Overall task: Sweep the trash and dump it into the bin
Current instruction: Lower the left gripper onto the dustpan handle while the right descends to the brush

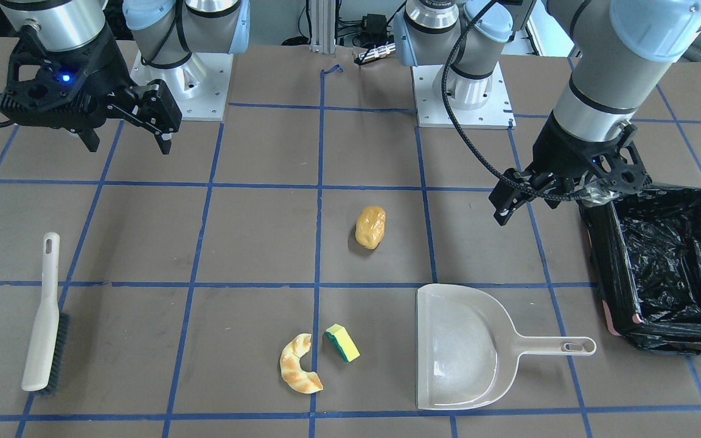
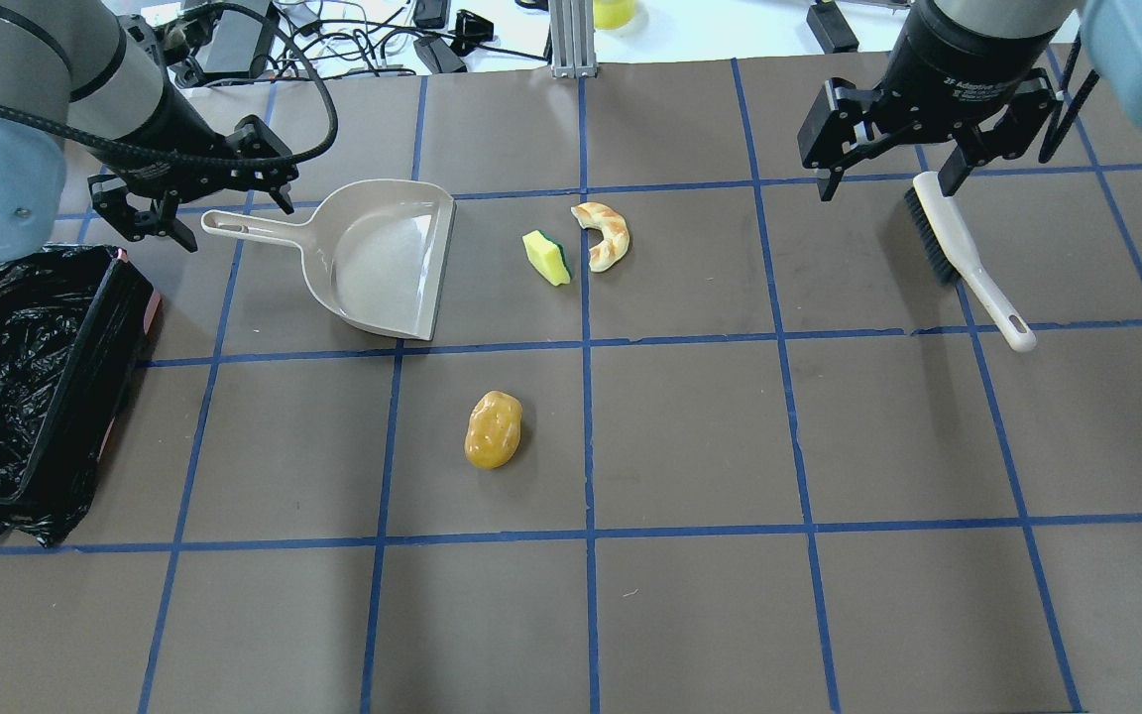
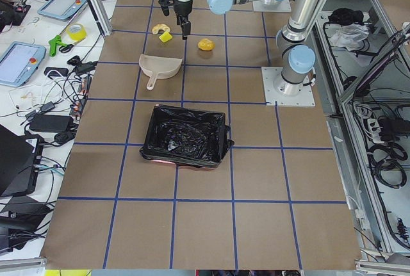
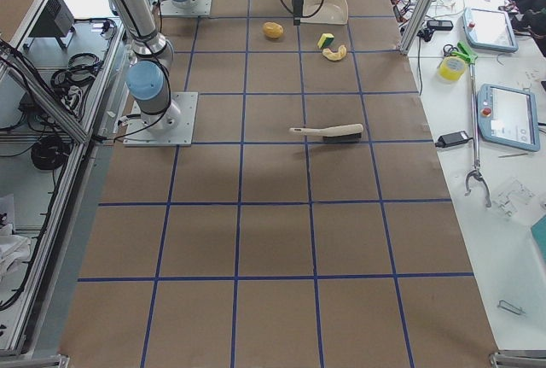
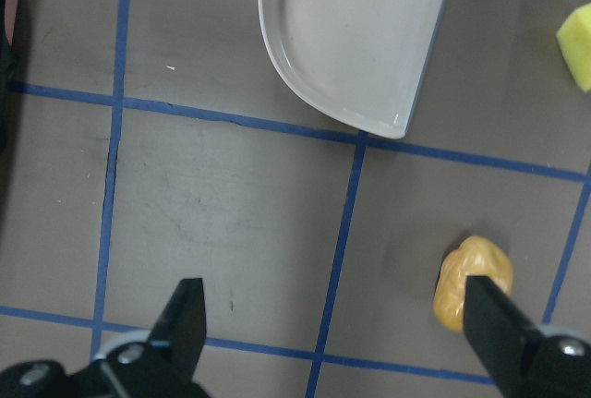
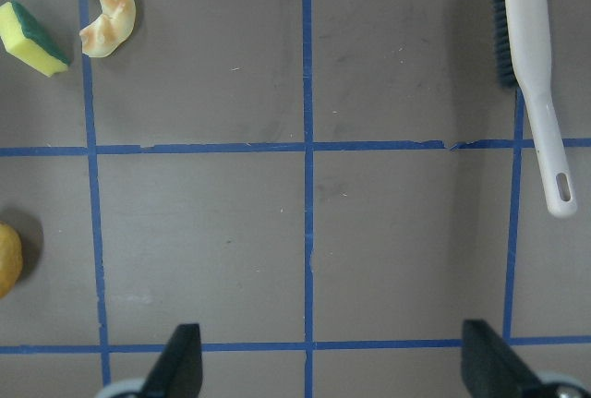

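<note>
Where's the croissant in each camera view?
Front-facing: croissant bottom centre.
Overhead: croissant upper centre.
Exterior left: croissant near top, left of centre.
Exterior right: croissant near top, right of centre.
Left wrist: not in it.
Right wrist: croissant top-left corner.
Shared landmark: the sponge beside it.

Table brown, blue grid. Bread golden; croissant tan-striped; sponge yellow/green. Dustpan, brush beige, dark bristles. Bin black, pink edge.
</note>
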